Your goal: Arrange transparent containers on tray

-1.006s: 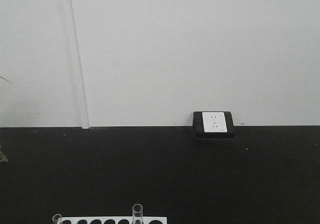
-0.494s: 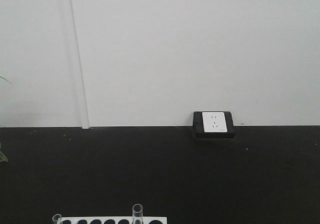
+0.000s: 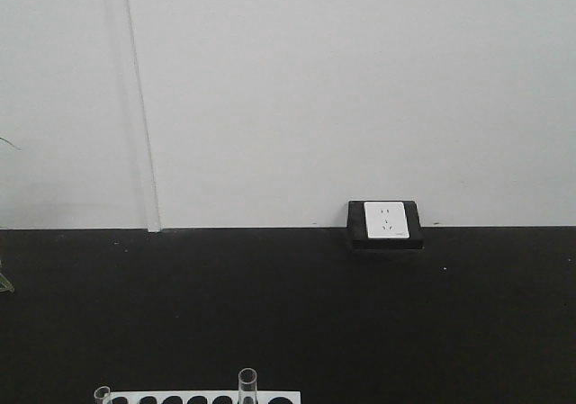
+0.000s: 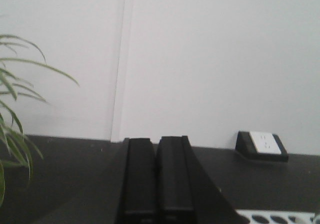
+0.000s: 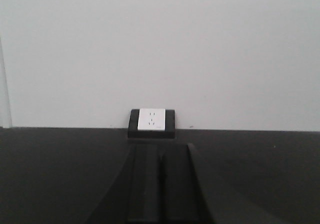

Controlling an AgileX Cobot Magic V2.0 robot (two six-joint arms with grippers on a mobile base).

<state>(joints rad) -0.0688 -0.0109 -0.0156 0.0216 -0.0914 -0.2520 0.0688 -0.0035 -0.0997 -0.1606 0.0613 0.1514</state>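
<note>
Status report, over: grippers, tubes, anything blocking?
Left gripper shut, empty. Right gripper shut, empty. Two test tubes in white rack; tray out of view. No obstacle seen.

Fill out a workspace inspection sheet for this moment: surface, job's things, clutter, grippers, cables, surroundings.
Surface: black tabletop running back to the wall.
Job's things: one test tube stands upright in a white rack at the bottom edge of the front view; a second tube rim shows at the rack's left end; yellow tray not in view.
Clutter: nothing seen.
Grippers: left gripper and right gripper both shut, nothing between the fingers, pointing toward the wall.
Cables: nothing seen.
Surroundings: white wall; a wall socket where wall meets tabletop; plant leaves on the left.
</note>
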